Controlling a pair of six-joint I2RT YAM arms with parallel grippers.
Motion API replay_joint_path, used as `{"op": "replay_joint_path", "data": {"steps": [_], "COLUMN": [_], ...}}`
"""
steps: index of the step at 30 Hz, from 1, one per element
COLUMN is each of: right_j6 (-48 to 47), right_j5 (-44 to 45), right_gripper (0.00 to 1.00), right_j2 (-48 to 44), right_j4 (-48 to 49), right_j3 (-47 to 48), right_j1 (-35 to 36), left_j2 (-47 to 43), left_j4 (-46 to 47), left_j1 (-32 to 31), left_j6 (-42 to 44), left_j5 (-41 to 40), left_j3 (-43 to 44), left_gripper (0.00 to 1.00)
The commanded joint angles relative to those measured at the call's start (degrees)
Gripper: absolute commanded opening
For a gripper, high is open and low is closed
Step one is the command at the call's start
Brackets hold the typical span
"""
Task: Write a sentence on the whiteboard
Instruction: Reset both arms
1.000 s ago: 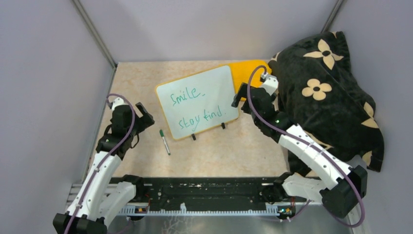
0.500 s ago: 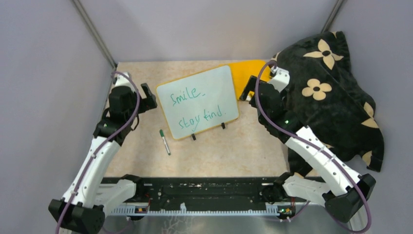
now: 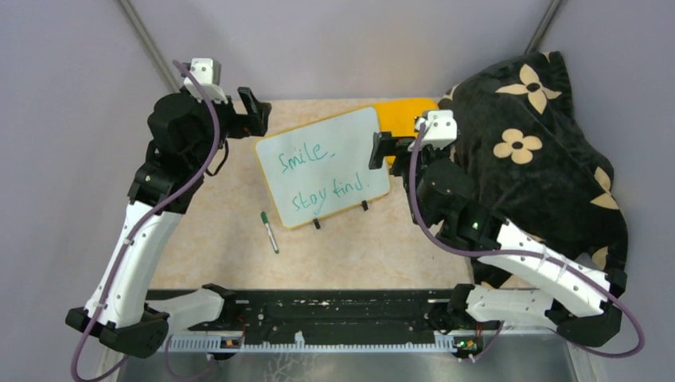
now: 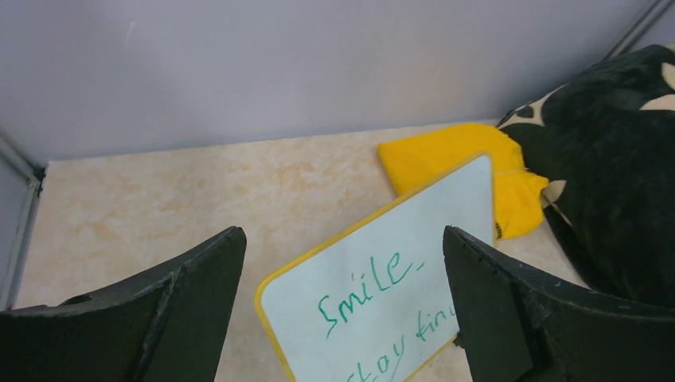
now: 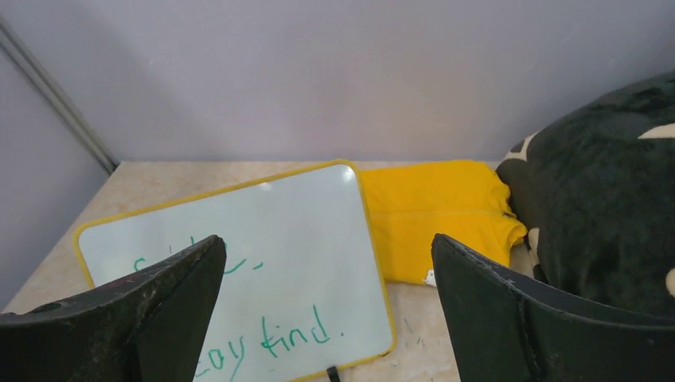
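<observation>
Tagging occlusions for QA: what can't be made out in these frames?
Left wrist view: lower line of the sentence cut by the bottom edge and the left tool's finger.
Right wrist view: "Smile" mostly behind the right tool's finger.
Top view: marker's cap state too small; yellow cloth partly covered by the whiteboard and right tool.

Left arm (image 3: 135, 247) and right arm (image 3: 541, 270) alike, white shell links, black joint housings, purple cable (image 3: 208, 151) looped along each, white wrist camera block (image 3: 203, 70), scuffed matte-black claw fingers (image 4: 191, 310).

Even, soft, shadowless light; sharp
</observation>
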Motion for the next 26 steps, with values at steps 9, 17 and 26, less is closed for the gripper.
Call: {"op": "replay_joint_path", "data": {"steps": [9,17,26], "right_j6": [-9.68,-7.11,-6.99], "right_j5": [-10.84,-8.83,-8.28], "right_gripper": [0.99,0.99,0.99], "right_j2": [-19.0,-18.78,-20.46], "right_j4": [15.23,12.04,14.42], "right_j3": [-21.32,-20.24,-20.93], "right_j1": [2.16,2.17,2.17], "left_j2": [0.75,5.08,-6.44], "left_j4": [4.41,6.84,13.65], "left_j1": [-7.35,-15.4,-15.43], "left_j6": [5.48,6.83,2.4], "left_j5": [8.18,3.19,-0.6], "left_j3": [6.96,9.5,-8.69], "left_gripper": [0.99,0.99,0.99]}}
